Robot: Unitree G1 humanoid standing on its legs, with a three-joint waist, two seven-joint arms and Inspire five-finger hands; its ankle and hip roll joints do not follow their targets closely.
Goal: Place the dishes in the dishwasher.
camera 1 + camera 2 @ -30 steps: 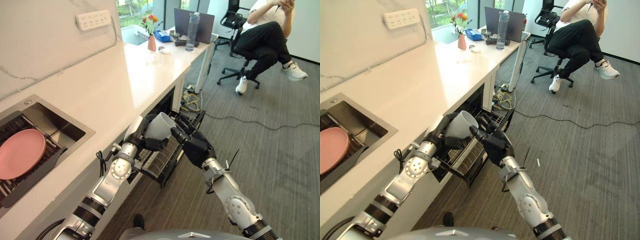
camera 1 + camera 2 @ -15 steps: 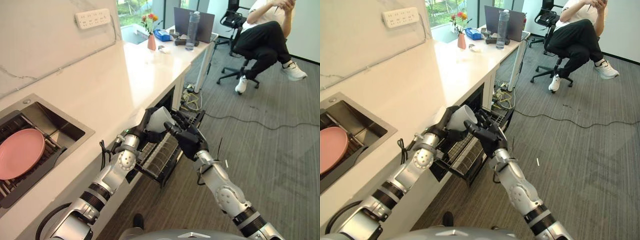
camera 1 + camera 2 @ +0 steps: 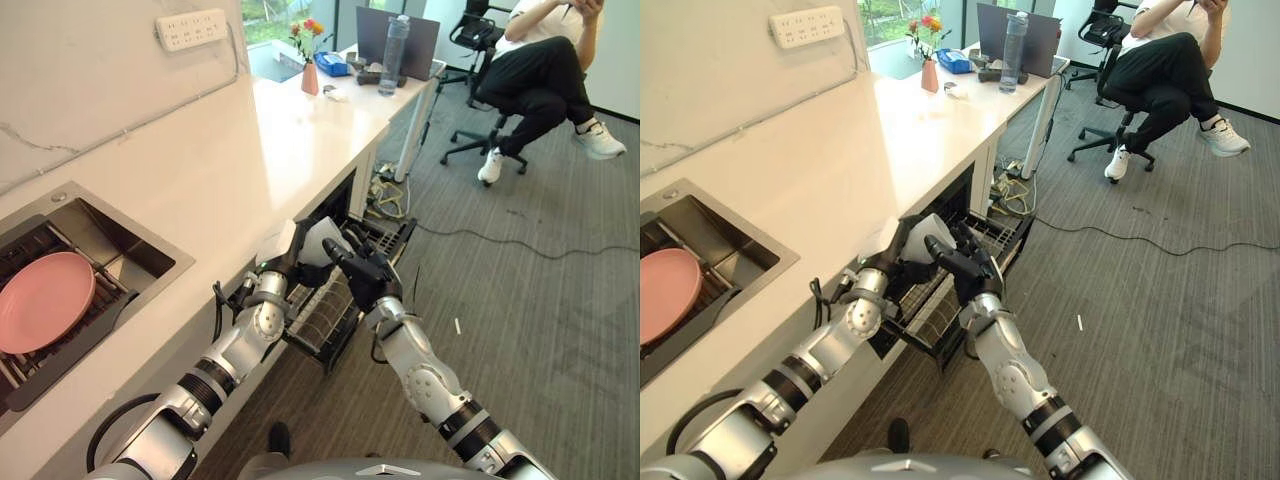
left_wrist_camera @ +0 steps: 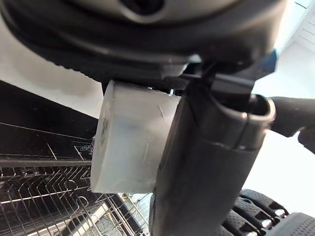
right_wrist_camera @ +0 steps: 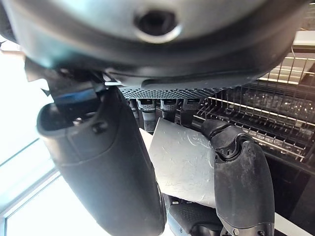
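Observation:
A white cup (image 3: 318,243) hangs tilted over the pulled-out wire rack (image 3: 330,322) of the dishwasher under the counter. My left hand (image 3: 283,256) comes from the counter side and is curled round the cup (image 4: 128,142), with its thumb (image 4: 206,162) along the cup's side. My right hand (image 3: 366,277) meets it from the floor side. Its thumb (image 5: 103,162) and fingers (image 5: 243,182) stand open around the same cup (image 5: 182,162). A pink plate (image 3: 40,300) lies in the sink (image 3: 155,255) at the left.
The white counter (image 3: 290,140) runs away to a vase, a bottle and a laptop (image 3: 400,30). A person sits on an office chair (image 3: 530,80) on the grey carpet beyond. A black cable (image 3: 500,240) crosses the floor right of the rack.
Both hands have moved with the cup a little farther out over the rack, and the right hand is still open around it. The camera has shifted slightly.

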